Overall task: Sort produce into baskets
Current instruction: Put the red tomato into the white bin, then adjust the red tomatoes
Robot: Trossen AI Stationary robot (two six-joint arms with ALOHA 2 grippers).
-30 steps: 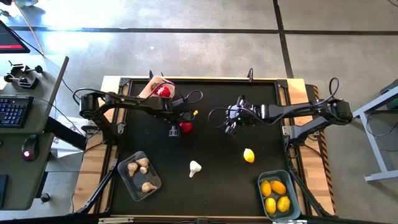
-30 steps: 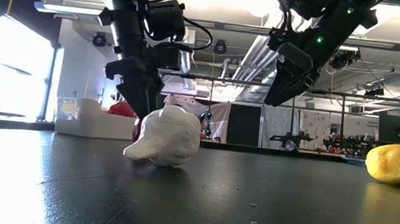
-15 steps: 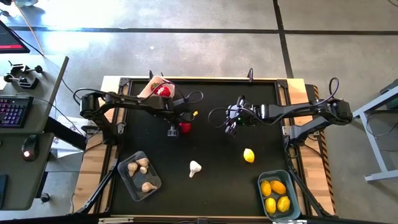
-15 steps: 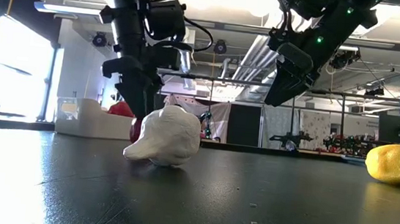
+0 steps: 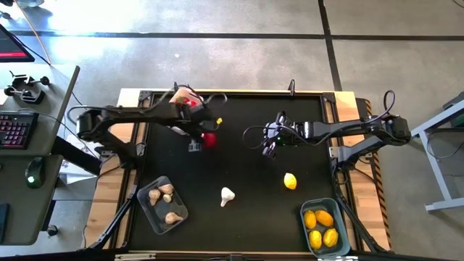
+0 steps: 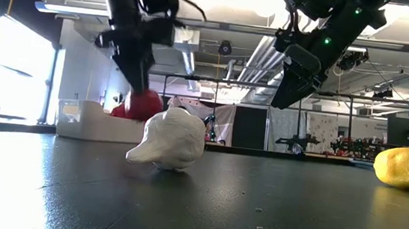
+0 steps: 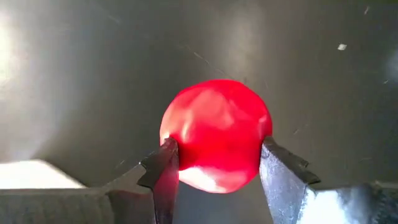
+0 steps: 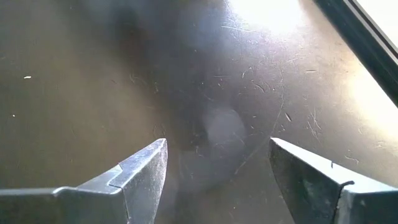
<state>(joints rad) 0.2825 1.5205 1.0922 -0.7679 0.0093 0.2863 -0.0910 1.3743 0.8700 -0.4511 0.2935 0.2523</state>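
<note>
A red tomato (image 7: pixel 216 134) hangs above the black table between the fingers of my left gripper (image 5: pixel 206 139), near the far left. Behind it the white basket (image 6: pixel 94 123) stands on the table with another tomato (image 5: pixel 191 104) inside. A garlic bulb (image 5: pixel 227 196) and a lemon (image 5: pixel 290 181) lie loose on the table. My right gripper (image 8: pixel 217 165) hovers open over bare table right of centre, nothing between its fingers. My left gripper pinches the tomato's two opposite sides (image 7: pixel 177 140) between its two fingers (image 7: pixel 163 163). The fingers come from above, slanting steeply down. The tomato (image 6: pixel 144 103) hangs clear of the table below them.
A grey basket (image 5: pixel 148 206) with garlic bulbs stands at the near left, a light blue basket (image 5: pixel 308 206) with lemons at the near right. The table's raised frame runs around the mat. A desk with a keyboard (image 5: pixel 16 129) stands left of the table.
My left gripper has risen and gone a little toward the table's far left, toward the white basket, carrying the red tomato. The tomato, which stood on the table behind the garlic bulb, is now lifted clear.
</note>
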